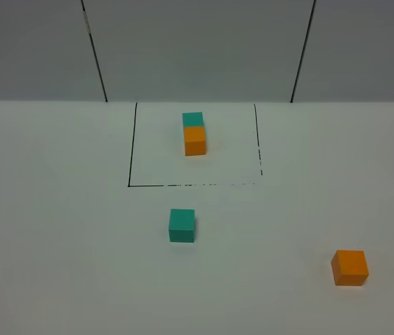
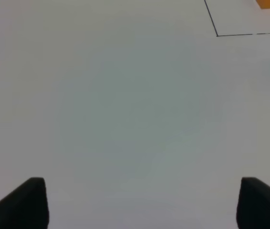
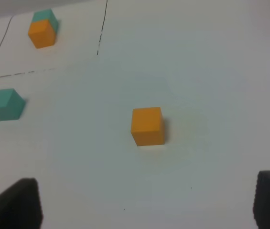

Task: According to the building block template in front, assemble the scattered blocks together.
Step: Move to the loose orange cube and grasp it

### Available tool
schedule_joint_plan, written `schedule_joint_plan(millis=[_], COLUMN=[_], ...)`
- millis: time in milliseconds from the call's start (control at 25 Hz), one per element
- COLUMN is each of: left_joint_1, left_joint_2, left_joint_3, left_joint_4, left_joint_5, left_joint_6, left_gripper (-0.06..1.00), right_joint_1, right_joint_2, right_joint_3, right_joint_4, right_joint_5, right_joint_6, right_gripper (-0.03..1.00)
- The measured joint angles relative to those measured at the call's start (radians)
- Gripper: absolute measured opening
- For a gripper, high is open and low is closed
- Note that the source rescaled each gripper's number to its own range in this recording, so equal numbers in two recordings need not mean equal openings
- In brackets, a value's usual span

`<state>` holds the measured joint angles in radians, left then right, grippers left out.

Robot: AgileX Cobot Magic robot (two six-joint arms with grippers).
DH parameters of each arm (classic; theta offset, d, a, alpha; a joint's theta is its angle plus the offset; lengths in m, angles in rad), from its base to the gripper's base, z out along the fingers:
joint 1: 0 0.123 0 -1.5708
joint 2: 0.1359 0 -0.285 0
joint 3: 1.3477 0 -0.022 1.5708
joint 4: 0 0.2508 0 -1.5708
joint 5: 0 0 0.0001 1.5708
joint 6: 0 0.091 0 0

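**Nothing joined yet: both loose blocks lie apart, and both hands are open and empty.**

The building block template stands at the far middle of the tabletop inside its black outline, with the teal cube farther, the orange cube nearer, and the two touching. The teal block rests near the middle, just on the near side of the outline. The orange block lies well apart from it, at the near right. The right hand hangs with its fingers spread wide and nothing between them, and the orange block lies ahead of it. The left hand is likewise open, over bare tabletop on the left. By my reading no step is done: each block has to be picked up, and the two set touching in the template's order.
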<state>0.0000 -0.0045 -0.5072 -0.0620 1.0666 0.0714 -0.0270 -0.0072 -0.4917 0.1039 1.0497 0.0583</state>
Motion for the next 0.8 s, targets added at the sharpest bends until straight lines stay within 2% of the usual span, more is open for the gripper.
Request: schedule_joint_plan(millis=[800], left_joint_1=[0.000], left_joint_2=[0.000], left_joint_3=[0.000], left_joint_4=[-0.005], left_joint_5=[0.000], left_joint_6=[0.000], left_gripper=[0.69], right_joint_1=[0.000], right_joint_2=[0.000], right_joint_3=[0.000], right_joint_4=[0.000], right_joint_5=[0.000], right_joint_6=[0.000], right_gripper=[0.77])
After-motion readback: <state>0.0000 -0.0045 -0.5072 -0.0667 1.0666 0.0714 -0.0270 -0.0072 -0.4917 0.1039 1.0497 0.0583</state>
